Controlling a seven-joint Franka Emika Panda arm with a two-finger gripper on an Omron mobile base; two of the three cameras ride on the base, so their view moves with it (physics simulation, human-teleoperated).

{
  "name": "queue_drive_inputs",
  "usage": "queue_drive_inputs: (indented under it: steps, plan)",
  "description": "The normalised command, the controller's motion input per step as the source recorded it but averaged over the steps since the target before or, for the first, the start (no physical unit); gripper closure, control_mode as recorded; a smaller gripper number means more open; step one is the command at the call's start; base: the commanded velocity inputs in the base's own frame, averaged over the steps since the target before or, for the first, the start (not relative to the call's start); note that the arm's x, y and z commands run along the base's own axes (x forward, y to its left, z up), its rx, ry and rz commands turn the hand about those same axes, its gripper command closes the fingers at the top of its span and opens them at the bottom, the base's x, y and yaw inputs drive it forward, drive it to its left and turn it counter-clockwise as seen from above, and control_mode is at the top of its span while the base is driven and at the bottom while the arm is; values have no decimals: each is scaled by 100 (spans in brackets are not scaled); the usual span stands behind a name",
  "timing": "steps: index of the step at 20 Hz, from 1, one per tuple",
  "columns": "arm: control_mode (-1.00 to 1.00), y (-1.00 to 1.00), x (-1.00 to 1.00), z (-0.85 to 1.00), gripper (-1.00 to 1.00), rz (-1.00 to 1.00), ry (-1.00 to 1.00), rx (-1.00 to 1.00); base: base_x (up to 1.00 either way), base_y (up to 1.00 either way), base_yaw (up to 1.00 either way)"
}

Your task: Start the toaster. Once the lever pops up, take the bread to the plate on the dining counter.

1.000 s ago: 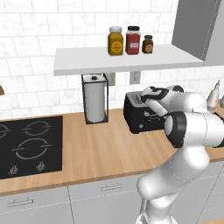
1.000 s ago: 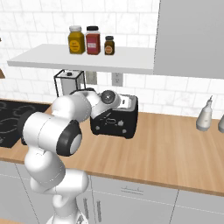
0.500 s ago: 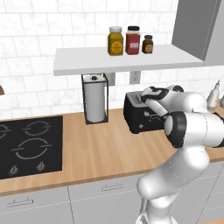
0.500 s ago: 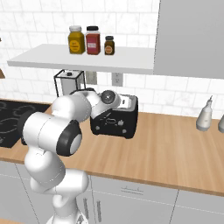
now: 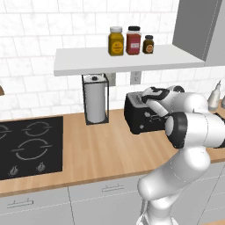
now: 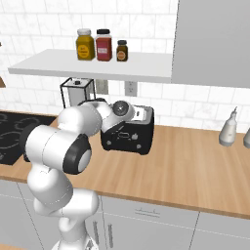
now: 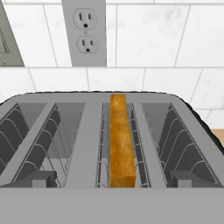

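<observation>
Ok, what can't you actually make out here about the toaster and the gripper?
- Toaster lever: in the left base view the arm covers that end.
- Toaster control panel: too small in the right base view to read.
- Bread: in the hand view just its top edge shows; the slot hides the rest.
- Gripper: its fingertips can be made out in the hand view.

Wood-topped table (image 5: 96, 154) carries black toaster (image 5: 139, 115), paper-towel holder (image 5: 95, 104), inset black cooktop (image 5: 28, 145), pale bottle (image 6: 228, 128). Wall shelf (image 5: 127, 59) carries three jars (image 5: 131, 41).
</observation>
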Motion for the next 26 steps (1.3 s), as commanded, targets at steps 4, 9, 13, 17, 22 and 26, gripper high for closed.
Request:
queue_drive_inputs:
  steps: [4, 9, 13, 17, 22, 26]
  plan:
    - [-100, 0, 0, 0, -100, 0, 0, 0, 0, 0, 0]
    - [-100, 0, 0, 0, -100, 0, 0, 0, 0, 0, 0]
    - [-100, 0, 0, 0, -100, 0, 0, 0, 0, 0, 0]
    - [-100, 0, 0, 0, -100, 0, 0, 0, 0, 0, 0]
    - [-100, 0, 0, 0, -100, 0, 0, 0, 0, 0, 0]
    - [-100, 0, 0, 0, -100, 0, 0, 0, 0, 0, 0]
